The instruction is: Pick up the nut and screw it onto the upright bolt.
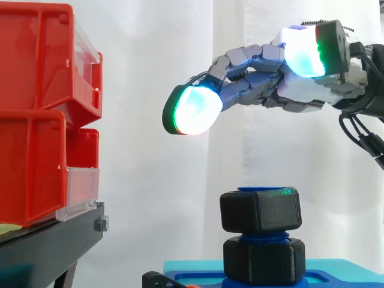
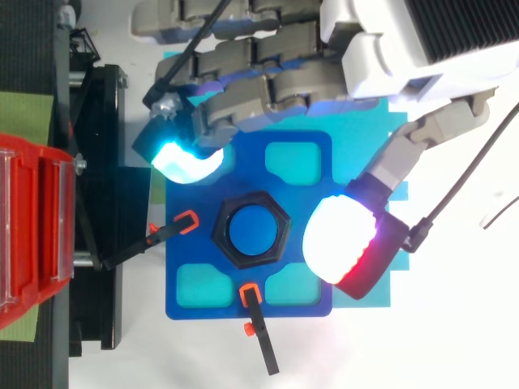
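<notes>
While the grey robot hand [image 1: 303, 90] hovers above with fingers loosely extended and empty, the black hexagonal plastic nut [image 1: 260, 210] sits threaded atop the upright blue plastic bolt [image 2: 253, 231] on the blue base plate [image 2: 247, 174].

Red bins [image 1: 36, 120] cut off at left, bolt [image 1: 262, 237] mostly hidden inside nut [image 1: 261, 210]

The nut [image 1: 260, 210] is black, the bolt [image 2: 255, 230] blue, bins [image 1: 36, 114] red.
</notes>
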{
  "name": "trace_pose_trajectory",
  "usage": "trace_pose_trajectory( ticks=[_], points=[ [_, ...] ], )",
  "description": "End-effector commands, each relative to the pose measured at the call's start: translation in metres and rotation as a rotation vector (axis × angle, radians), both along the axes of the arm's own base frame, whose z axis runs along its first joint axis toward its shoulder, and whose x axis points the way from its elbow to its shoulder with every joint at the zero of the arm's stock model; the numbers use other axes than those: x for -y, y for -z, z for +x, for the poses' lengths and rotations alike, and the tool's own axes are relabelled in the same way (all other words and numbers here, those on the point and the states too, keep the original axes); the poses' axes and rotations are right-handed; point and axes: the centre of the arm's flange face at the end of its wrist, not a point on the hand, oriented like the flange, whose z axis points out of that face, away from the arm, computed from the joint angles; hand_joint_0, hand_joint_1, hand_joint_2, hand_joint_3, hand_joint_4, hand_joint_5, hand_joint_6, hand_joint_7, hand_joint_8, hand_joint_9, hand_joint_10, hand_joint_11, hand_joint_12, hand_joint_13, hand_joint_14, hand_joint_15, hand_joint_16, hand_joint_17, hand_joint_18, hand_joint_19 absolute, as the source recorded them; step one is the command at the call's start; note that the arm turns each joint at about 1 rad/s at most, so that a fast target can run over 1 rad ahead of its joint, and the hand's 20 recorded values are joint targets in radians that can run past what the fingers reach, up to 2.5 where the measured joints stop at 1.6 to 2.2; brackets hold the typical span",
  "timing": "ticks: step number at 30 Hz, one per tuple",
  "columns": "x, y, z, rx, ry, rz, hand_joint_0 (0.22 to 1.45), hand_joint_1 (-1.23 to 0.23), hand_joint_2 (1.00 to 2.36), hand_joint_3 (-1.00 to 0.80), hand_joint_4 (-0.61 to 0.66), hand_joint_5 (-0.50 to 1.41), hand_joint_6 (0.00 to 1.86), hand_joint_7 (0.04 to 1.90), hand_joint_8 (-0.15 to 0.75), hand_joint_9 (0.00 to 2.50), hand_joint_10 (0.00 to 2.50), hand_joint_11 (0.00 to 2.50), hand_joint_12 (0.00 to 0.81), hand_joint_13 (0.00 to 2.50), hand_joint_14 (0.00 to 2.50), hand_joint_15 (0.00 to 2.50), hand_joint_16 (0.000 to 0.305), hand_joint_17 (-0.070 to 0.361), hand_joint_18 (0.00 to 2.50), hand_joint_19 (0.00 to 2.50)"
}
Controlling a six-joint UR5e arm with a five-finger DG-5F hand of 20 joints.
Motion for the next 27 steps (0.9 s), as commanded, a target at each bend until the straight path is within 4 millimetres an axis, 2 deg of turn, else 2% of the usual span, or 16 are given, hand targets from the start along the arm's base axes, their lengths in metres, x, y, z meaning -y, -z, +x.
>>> trace_pose_trajectory(
  ticks=[1,3,4,10,19,27],
  points=[
    [-0.007,0.027,0.002,-0.025,0.006,-0.021,0.45,-0.14,1.0,-0.5,0.11,-0.22,0.5,0.6,0.217,0.3,0.0,0.0,0.339,0.0,0.0,0.0,0.049,0.11,0.0,0.0],
    [-0.011,0.043,0.003,-0.04,0.007,-0.02,0.45,-0.12,1.0,-0.5,0.12,-0.22,0.5,0.6,0.22,0.28,0.0,0.0,0.344,0.0,0.0,0.0,0.049,0.111,0.0,0.0],
    [-0.021,0.066,0.007,-0.047,0.006,0.022,0.45,-0.12,1.0,-0.5,0.12,-0.22,0.5,0.6,0.22,0.28,0.0,0.0,0.344,0.0,0.0,0.0,0.049,0.111,0.0,0.0],
    [-0.035,0.086,0.001,-0.064,0.0,0.039,0.45,-0.1,1.0,-0.5,0.12,-0.21,0.5,0.61,0.221,0.28,0.0,0.0,0.342,0.0,0.0,0.0,0.05,0.112,0.0,0.0],
    [-0.04,0.085,0.003,-0.073,-0.011,0.051,0.46,-0.09,1.0,-0.5,0.16,-0.19,0.5,0.69,0.234,0.31,0.0,0.0,0.338,0.0,0.0,0.0,0.048,0.108,0.0,0.0],
    [-0.035,0.081,0.004,-0.069,-0.003,0.063,0.47,-0.1,1.0,-0.5,0.21,-0.16,0.5,0.83,0.258,0.38,0.0,0.0,0.335,0.0,0.0,0.0,0.045,0.102,0.0,0.0]
  ],
)
